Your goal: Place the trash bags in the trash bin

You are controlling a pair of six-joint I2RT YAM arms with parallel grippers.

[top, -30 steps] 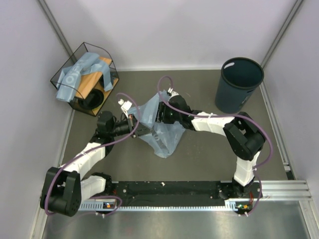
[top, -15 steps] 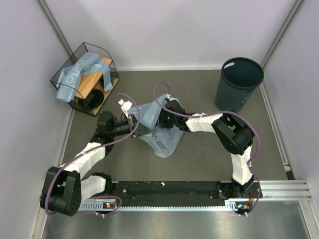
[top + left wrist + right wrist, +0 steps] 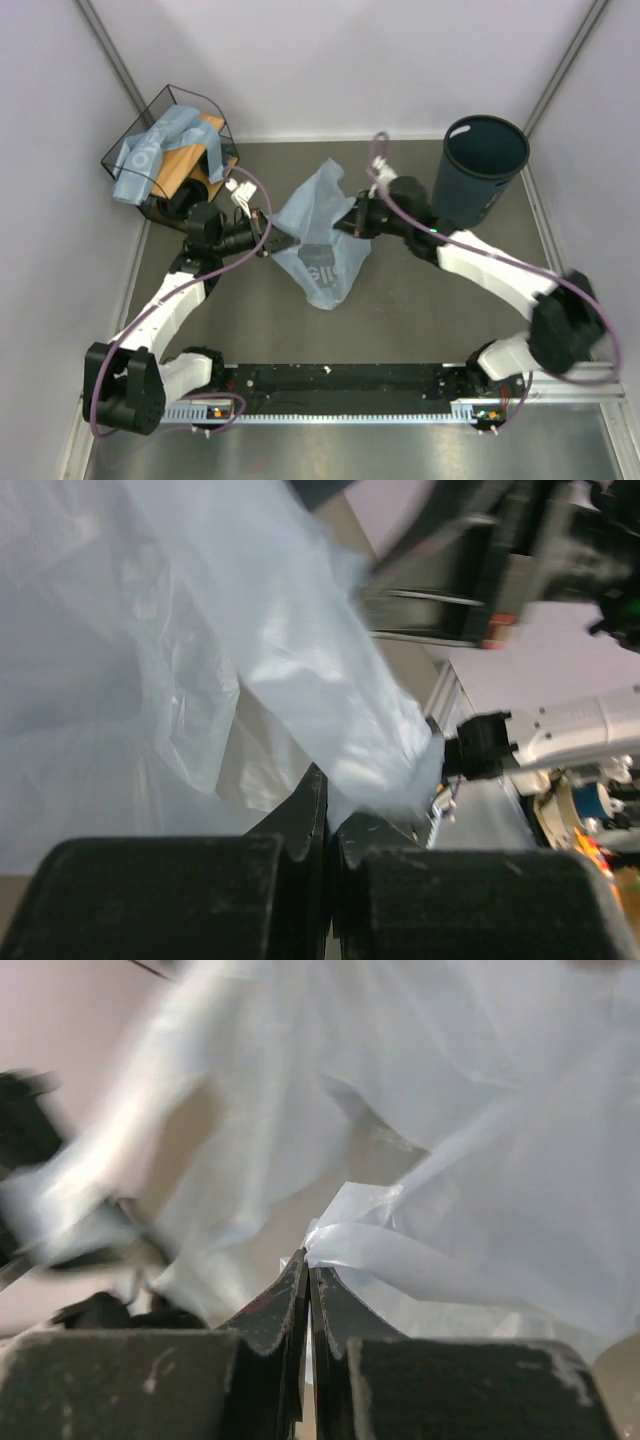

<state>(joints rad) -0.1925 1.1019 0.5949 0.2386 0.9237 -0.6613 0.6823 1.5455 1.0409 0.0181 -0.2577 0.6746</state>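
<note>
A light-blue translucent trash bag hangs spread between my two grippers over the middle of the table. My left gripper is shut on its left edge; in the left wrist view the film runs out from between the closed fingers. My right gripper is shut on its right edge, where a fold of film is pinched at the fingertips. The dark blue-grey trash bin stands upright at the back right, apart from both grippers. More trash bags lie in the basket at the back left.
A black wire-framed basket with a wooden base sits in the back left corner, near my left arm. Walls close the table on the left, back and right. A metal rail runs along the near right edge.
My right gripper has shut on the bag's right edge and pulled away to the right. The left gripper has moved only a little, so the bag is now stretched wider between them.
</note>
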